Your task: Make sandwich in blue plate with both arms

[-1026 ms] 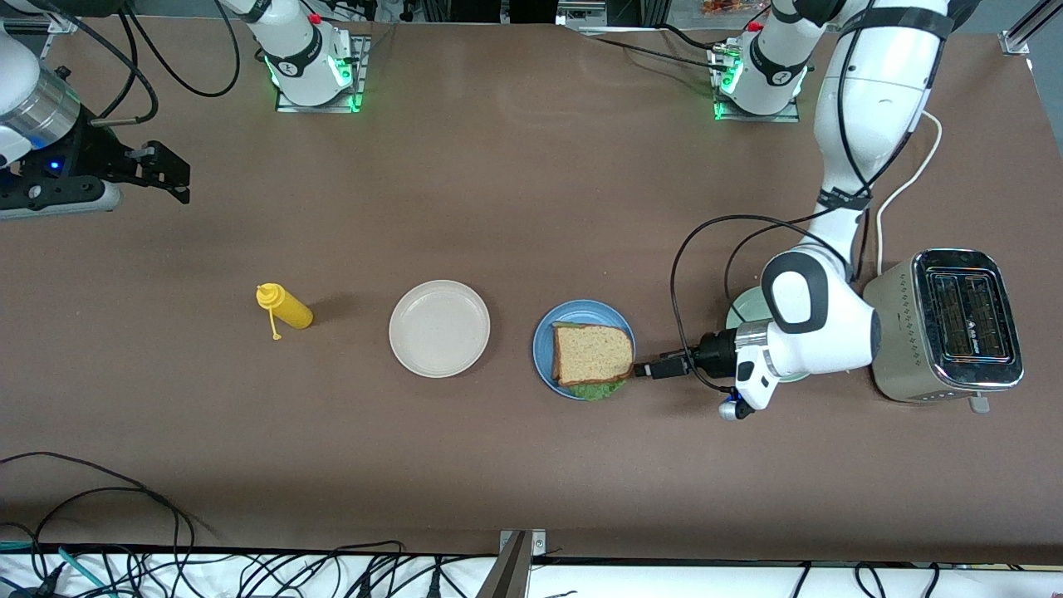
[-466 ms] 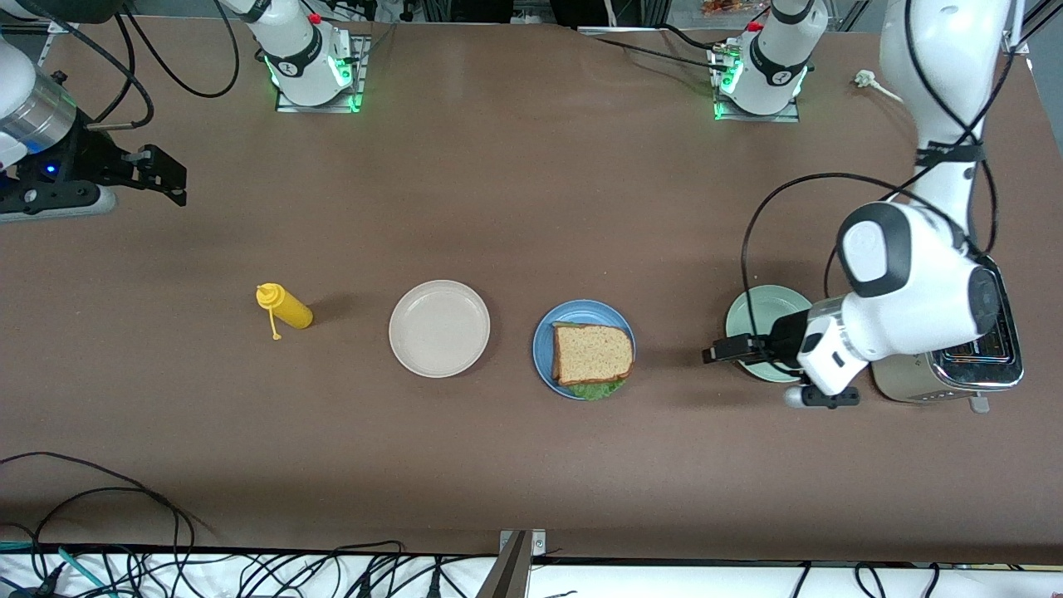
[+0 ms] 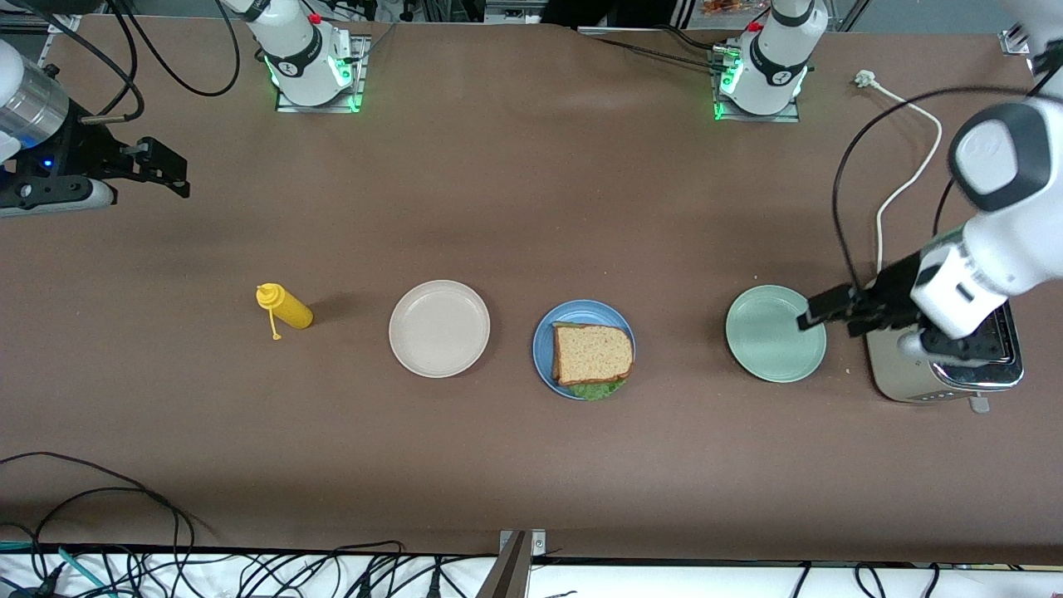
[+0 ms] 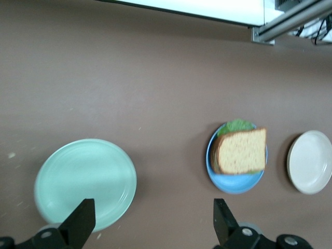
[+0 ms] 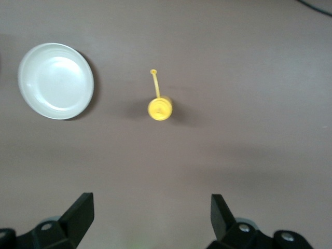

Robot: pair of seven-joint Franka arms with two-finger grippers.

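Observation:
The sandwich [image 3: 592, 353] lies on the blue plate [image 3: 543, 345] in the middle of the table: a slice of brown bread on top, green lettuce [image 3: 595, 389] poking out at the edge nearer the camera. The left wrist view shows the same sandwich [image 4: 240, 151] on the blue plate [image 4: 236, 185]. My left gripper [image 3: 822, 311] hangs open and empty over the edge of the pale green plate [image 3: 768, 336], beside the toaster; its jaws [image 4: 153, 213] stand wide. My right gripper [image 3: 170, 170] waits open and empty over bare table at the right arm's end; its jaws [image 5: 150, 206] hold nothing.
A cream-white plate [image 3: 439, 328] sits beside the blue plate toward the right arm's end, and a yellow squeeze bottle [image 3: 286, 307] lies past it. A silver toaster [image 3: 901, 378] stands at the left arm's end, partly under the left arm. Cables run along the table's near edge.
My left gripper has drawn back from the blue plate's edge, across the pale green plate toward the toaster, with the arm rising. The sandwich has stayed put. The right arm has barely shifted.

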